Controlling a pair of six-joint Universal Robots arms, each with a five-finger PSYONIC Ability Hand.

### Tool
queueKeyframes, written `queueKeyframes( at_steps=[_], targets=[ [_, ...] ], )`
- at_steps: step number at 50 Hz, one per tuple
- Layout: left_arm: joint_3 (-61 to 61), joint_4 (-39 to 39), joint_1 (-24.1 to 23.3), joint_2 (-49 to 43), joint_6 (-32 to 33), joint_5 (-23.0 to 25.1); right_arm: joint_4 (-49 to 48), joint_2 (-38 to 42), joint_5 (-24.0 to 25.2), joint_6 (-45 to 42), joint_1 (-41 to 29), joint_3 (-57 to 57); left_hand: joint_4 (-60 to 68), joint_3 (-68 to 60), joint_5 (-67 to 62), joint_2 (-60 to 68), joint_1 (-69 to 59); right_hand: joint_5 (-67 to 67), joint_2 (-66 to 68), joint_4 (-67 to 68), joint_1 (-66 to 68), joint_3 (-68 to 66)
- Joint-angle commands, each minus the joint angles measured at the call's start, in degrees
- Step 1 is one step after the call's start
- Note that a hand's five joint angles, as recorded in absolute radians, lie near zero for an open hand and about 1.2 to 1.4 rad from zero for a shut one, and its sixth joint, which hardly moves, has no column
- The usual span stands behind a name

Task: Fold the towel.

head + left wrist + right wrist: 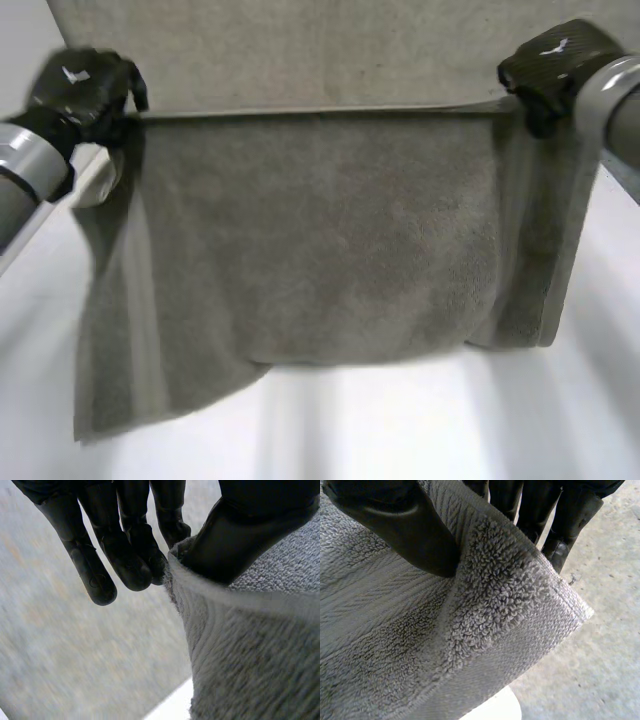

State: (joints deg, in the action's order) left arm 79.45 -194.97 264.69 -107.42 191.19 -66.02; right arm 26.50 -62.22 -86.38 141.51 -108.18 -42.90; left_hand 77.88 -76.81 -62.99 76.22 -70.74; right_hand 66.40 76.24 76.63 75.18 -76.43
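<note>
- Head view: nearest is the white table (pixel 400 420), just below the bottom edge of the towel (pixel 320 230).
- The grey towel hangs down like a curtain. The bottom corner under the left hand (pixel 85 85) hangs lower than the rest.
- The left hand holds one top corner of the towel. The right hand (pixel 550 62) holds the other top corner. The top edge runs straight between them.
- Left wrist view: the thumb (pixel 240 535) pinches the towel's edge against a finger behind it. The other fingers (pixel 125 555) point straight out beside the towel.
- Right wrist view: the thumb (pixel 405 525) presses on the towel's corner, and the fingers (pixel 570 515) sit behind it, so the corner is pinched.
- Past the top edge, there is a bare grey surface.
</note>
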Motion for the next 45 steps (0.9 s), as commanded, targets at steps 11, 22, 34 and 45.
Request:
queueKeyframes(
  at_steps=[11,22,34,45],
  targets=[
    [-35.06,-0.58,-1.99,-17.12,-0.90,-1.92,-13.49,24.16,-2.39,-0.27,-1.07,42.51,2.12,-3.19,-7.01,3.78,-9.26,3.60,3.76,3.37,4.82,-3.57],
    [-35.77,-6.03,-2.95,-11.67,-7.14,-5.52,-16.04,20.65,-0.55,4.83,-1.33,39.31,2.12,-3.19,-7.01,3.78,-9.26,3.60,3.76,3.37,4.82,-3.57],
    [-9.00,-10.50,-1.11,-11.49,-1.01,0.53,-6.02,18.98,4.64,5.09,-0.63,22.86,2.12,-3.19,-7.01,3.78,-9.26,3.60,3.76,3.37,4.82,-3.57],
    [9.39,-16.93,-0.93,-15.27,11.13,4.05,-10.85,18.71,10.27,4.13,0.25,-5.00,2.12,-3.19,-7.01,3.78,-9.26,3.60,3.76,3.37,4.82,-3.57]
  ],
)
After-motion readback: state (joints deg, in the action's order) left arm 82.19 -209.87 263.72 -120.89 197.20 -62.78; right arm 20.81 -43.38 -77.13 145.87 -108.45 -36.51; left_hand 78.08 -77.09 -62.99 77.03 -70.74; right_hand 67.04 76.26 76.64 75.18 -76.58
